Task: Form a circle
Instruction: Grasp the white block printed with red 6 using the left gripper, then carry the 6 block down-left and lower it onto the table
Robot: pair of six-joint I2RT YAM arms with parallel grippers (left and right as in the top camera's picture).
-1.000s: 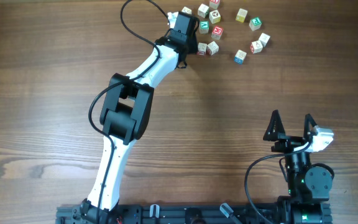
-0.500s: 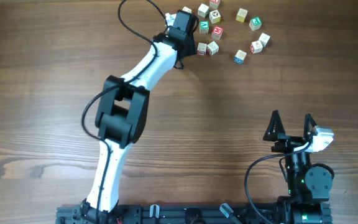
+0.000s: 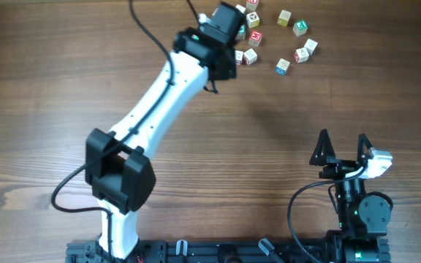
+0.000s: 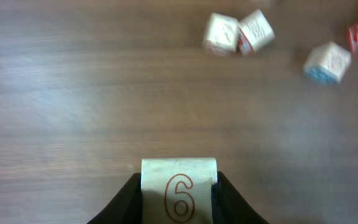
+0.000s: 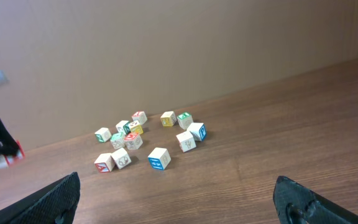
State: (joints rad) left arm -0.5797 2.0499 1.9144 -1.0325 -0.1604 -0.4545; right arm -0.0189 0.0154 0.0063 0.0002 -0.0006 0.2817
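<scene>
Left fingers (image 4: 124,202) pinch a white cube (image 4: 179,186) marked 6

The left tool (image 4: 178,188) clamps a white cube (image 4: 179,171) bearing a red 6.

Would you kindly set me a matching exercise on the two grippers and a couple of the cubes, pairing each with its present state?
Things:
1. left gripper
2. right gripper
3. cube marked 6
4. blue-edged cube

States:
A. lying free on the table, nothing gripping it
B. open, with nothing between its fingers
C. clamped between two black fingers
D. shut on a cube

Pairs: 1-D, 2-B, 3-C, 4-A
</scene>
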